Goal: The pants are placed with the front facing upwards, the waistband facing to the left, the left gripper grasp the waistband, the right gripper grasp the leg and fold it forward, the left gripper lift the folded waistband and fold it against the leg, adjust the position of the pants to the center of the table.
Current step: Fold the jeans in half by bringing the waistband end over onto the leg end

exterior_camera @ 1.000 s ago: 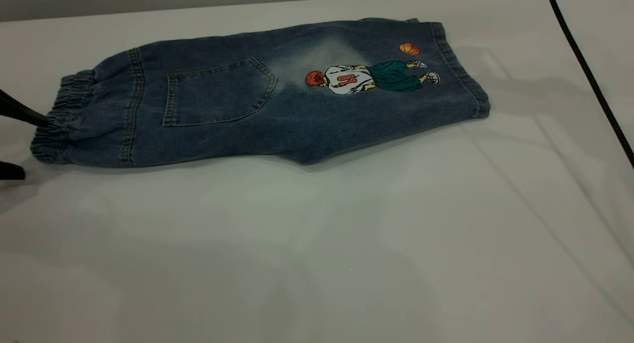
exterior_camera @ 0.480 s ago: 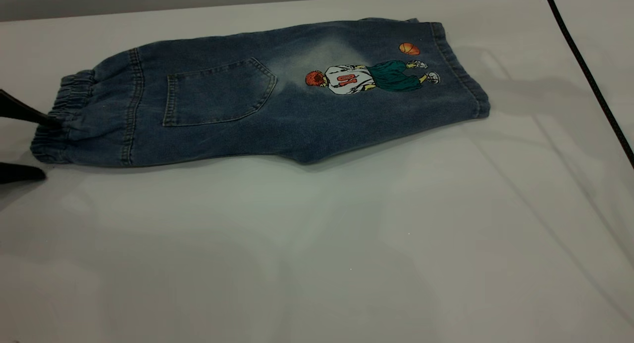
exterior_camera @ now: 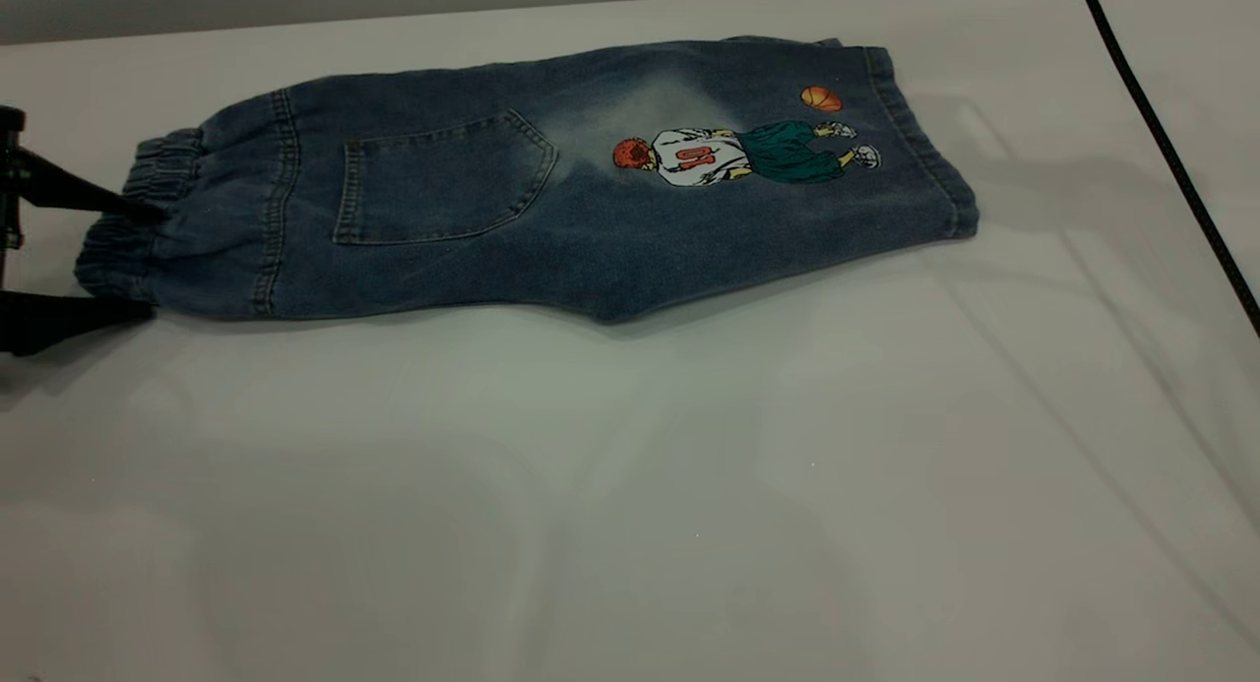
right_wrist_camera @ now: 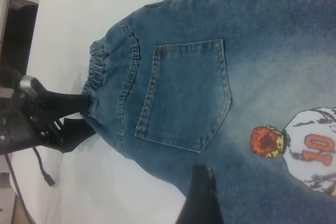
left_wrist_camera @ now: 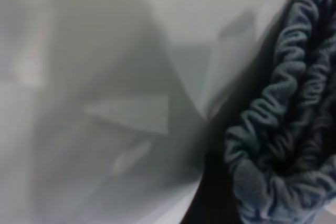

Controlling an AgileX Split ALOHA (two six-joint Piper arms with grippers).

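We see the pants (exterior_camera: 551, 190) lying flat on the white tabletop (exterior_camera: 630, 485), already folded along their length, in the far half of it. The waistband (exterior_camera: 133, 219) points to the left side and the leg (exterior_camera: 787, 170) with its hem points to the right. On the upper face there are a patch pocket (exterior_camera: 443, 180) and a print of a basketball player (exterior_camera: 738, 151) with an orange ball (exterior_camera: 820, 98).

The left pincer (exterior_camera: 138, 261) is at the left edge of the tabletop, at the waistband. Its two fingers stand apart: the upper finger (exterior_camera: 89, 198) lies on top of the gathered band, and the lower one touches the near corner of the band at tabletop level. It is not closed on the cloth.

Of the right pincer (right_wrist_camera: 202, 198) we see only one dark finger above the pants in the right wrist view, so we cannot tell its state. A black cable (exterior_camera: 1171, 151) runs along the right side of the tabletop.
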